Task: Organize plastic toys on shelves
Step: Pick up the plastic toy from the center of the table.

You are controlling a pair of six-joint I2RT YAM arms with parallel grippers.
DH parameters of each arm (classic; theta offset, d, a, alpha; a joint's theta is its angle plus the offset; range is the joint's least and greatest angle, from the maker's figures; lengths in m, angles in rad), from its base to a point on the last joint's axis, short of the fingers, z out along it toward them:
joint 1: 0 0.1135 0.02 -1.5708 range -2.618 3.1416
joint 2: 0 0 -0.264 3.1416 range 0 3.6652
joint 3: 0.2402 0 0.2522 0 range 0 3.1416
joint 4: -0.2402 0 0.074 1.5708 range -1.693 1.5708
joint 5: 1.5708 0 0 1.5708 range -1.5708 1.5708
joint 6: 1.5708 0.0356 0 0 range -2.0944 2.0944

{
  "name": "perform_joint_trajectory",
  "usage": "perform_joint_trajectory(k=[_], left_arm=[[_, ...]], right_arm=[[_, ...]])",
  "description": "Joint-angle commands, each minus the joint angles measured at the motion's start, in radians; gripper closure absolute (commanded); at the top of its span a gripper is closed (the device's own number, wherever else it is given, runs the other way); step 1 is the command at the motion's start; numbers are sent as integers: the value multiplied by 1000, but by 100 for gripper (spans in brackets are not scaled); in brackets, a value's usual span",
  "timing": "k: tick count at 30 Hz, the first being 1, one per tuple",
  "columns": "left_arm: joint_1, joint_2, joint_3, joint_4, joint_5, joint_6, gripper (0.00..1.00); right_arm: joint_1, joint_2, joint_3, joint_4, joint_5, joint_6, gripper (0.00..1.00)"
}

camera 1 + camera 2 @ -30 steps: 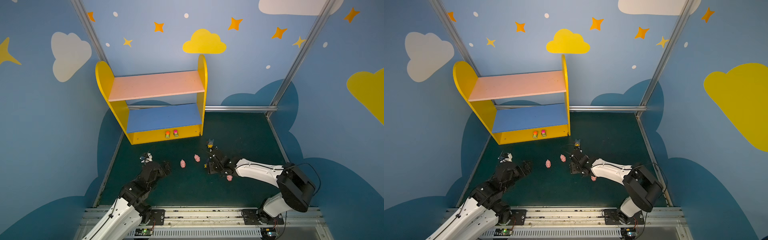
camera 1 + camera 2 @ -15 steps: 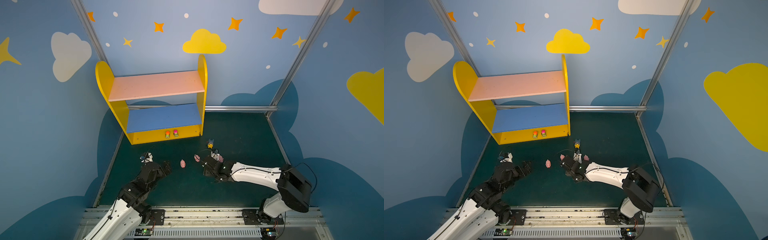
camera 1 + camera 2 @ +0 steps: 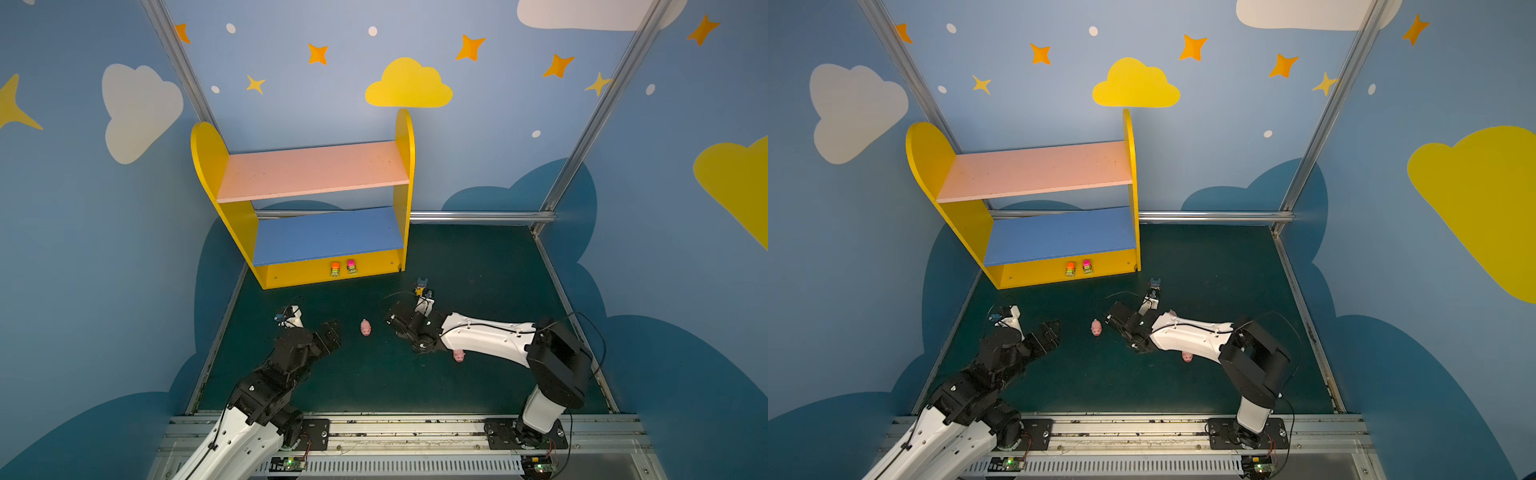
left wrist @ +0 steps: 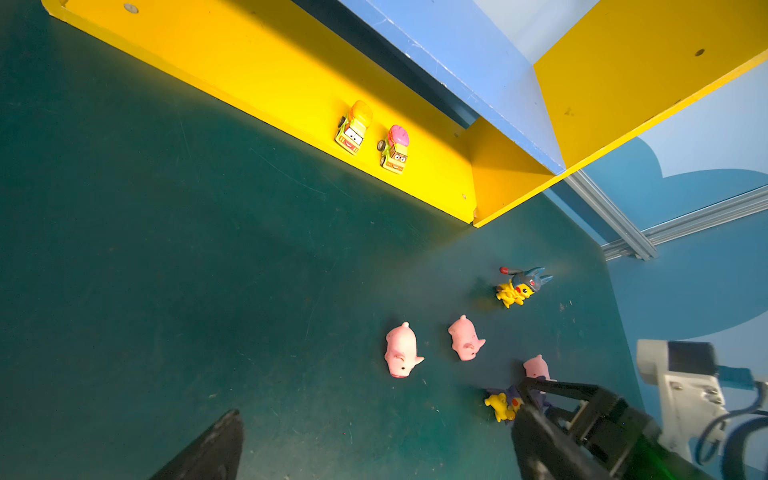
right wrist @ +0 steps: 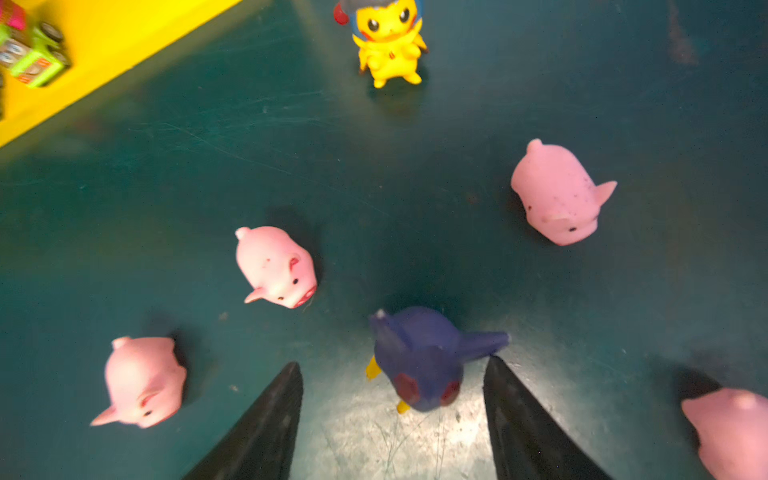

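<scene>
Clock bearings are read in the top views, with twelve o'clock toward the back wall.

**Shelves.** The shelves (image 3: 208,158) stand at eleven o'clock on the dark green table (image 3: 478,266), close to the back wall. They have a pink upper board (image 3: 311,170), a blue lower board (image 3: 328,235) and a yellow base (image 3: 291,276). Two green cars stand side by side on the base: the orange-topped car (image 3: 335,268) and, at its three o'clock, the pink-topped car (image 3: 351,266).

**Right pincer.** My right pincer (image 5: 392,365) sits low near the table's centre with its jaws parted. It straddles a yellow figure (image 5: 419,361) with a dark purple spiky head, which rests on the table. A gap shows on either side of the body, so I grip nothing. One fingertip (image 5: 507,399) comes close to a head spike, and I cannot tell whether they touch.

**Other toys.** A second figure (image 3: 421,284) stands upright at one o'clock from this pincer. Four pink pigs lie around it:
- The left pig (image 3: 365,327) is at nine o'clock, between my two pincers.
- The front pig (image 3: 458,355) is at four o'clock, beside my right forearm.
- The near pig (image 5: 274,266) and the spotted pig (image 5: 559,193) show clearly only in the wrist views.

**Left pincer.** My left pincer (image 3: 330,334) hovers at nine o'clock from centre. Its jaws are spread wide and hold nothing, and its fingers point toward two o'clock.
</scene>
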Motion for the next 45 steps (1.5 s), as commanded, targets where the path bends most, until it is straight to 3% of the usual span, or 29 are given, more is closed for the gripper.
perform_joint_trajectory(k=[1, 15, 25, 31, 37, 45], left_arm=[[4, -8, -4, 4, 5, 0, 0], [4, 2, -8, 15, 7, 1, 0], [5, 2, -6, 9, -3, 2, 0], [5, 3, -5, 8, -10, 2, 0], [5, 10, -3, 8, -17, 4, 0], [5, 9, 0, 1, -25, 4, 0]], right_arm=[[5, 18, 22, -68, 30, 40, 32], [-24, 52, -12, -1, -1, 5, 32], [-55, 90, -32, 82, -30, -37, 38], [-68, 96, -46, 107, -41, -54, 48], [-77, 103, -53, 128, -57, -78, 69], [-76, 100, -63, 140, -69, -134, 80]])
